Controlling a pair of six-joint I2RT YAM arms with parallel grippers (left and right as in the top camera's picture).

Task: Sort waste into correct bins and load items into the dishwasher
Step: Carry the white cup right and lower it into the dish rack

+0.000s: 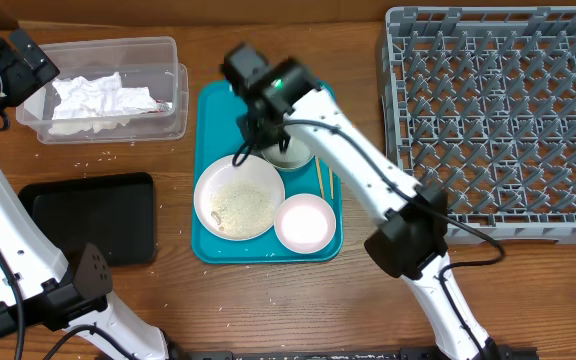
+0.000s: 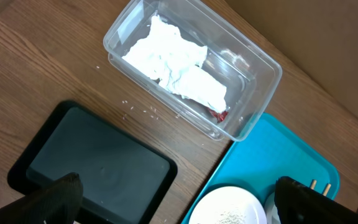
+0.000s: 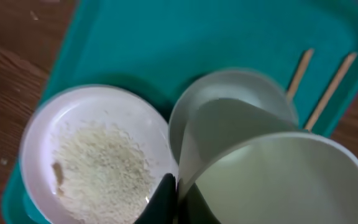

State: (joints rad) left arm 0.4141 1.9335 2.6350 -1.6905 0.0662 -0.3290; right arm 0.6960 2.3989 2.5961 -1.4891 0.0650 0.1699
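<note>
above the teal rectangular tray [image 1: 213, 110], the right gripper [image 3: 174, 200] pinches the rim of a tilted round white cup [image 3: 278, 180], just beside the large white plate [image 1: 216, 180] of loose rice grains [image 3: 101, 165]. farther, off the tray's left far corner, the left gripper [image 2: 176, 208] hangs spread wide by the clear plastic tub [image 1: 108, 48] holding crumpled white napkins [image 2: 173, 59].

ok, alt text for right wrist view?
Right gripper shut on the rim of a round white cup, over a teal plastic tray. Left of it, a round white plate holds white rice; two thin wooden chopsticks lie on the tray at upper right.
</note>
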